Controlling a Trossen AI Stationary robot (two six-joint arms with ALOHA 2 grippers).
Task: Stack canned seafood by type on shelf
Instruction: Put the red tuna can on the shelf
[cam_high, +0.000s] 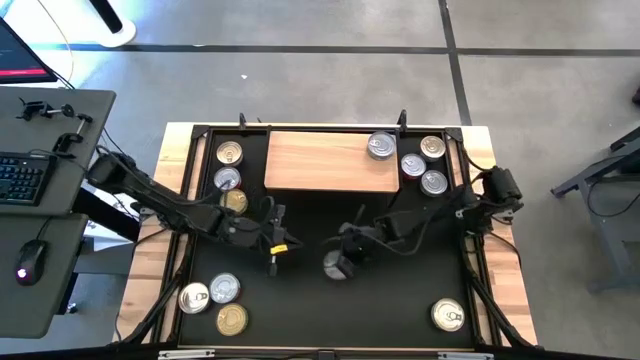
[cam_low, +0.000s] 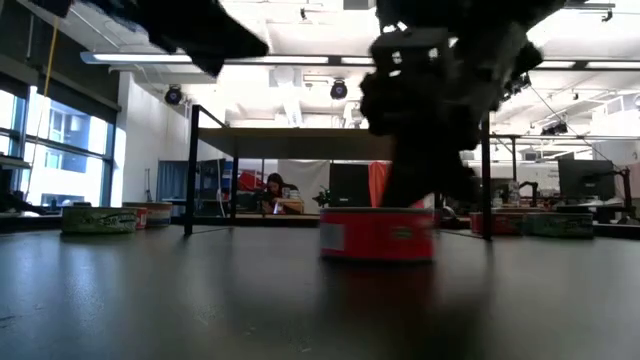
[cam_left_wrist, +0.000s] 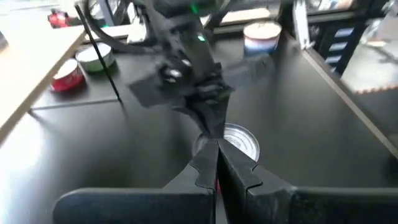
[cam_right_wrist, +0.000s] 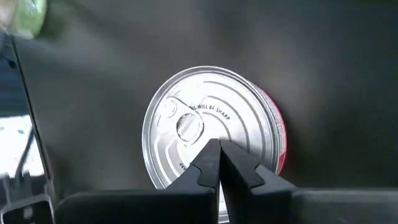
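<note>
A short tin with a silver lid and red side (cam_right_wrist: 205, 118) stands flat on the black mat at mid-table (cam_high: 335, 266). My right gripper (cam_right_wrist: 219, 144) is shut, its tips over that lid. My left gripper (cam_left_wrist: 216, 146) is shut too and hangs just left of the tin (cam_high: 275, 252), holding nothing. The wooden shelf (cam_high: 320, 160) stands at the far side with one silver-lidded tin (cam_high: 380, 146) on its right end. In the low view the right gripper is a dark mass above the tin (cam_low: 378, 235). My right gripper's shut fingertips stand over the near part of the tin's silver lid (cam_right_wrist: 214, 134), coming slanting down from the table's right. Whether they touch the lid I cannot tell. The tin rests flat on the mat.
Three tins (cam_high: 228, 178) lie in a row left of the shelf and three (cam_high: 425, 166) right of it. Three more (cam_high: 216, 300) sit at the near left corner and one (cam_high: 448, 315) at the near right. Black frame bars (cam_high: 470, 190) edge the mat.
</note>
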